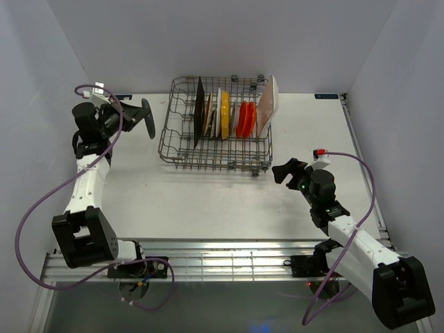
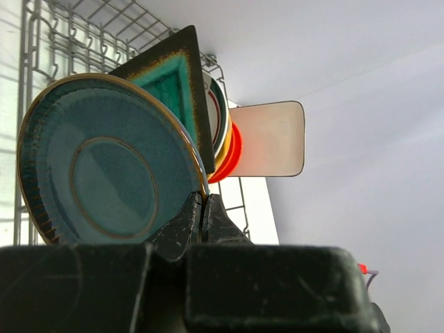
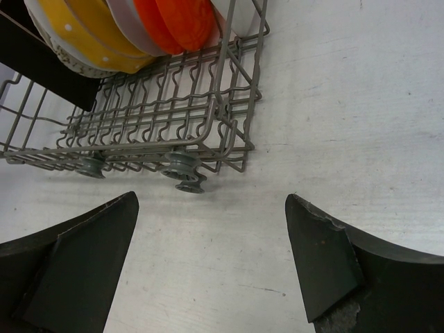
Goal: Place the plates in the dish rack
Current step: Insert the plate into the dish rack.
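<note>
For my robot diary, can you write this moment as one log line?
left end effector: shut on teal plate, beside rack | right end effector: open, empty, over table | rack: several plates standing

The dish rack sits at the surface's twelve o'clock, plates upright inside. The lone plate, in the left tool, is at its nine o'clock, and the right tool at three.
</note>
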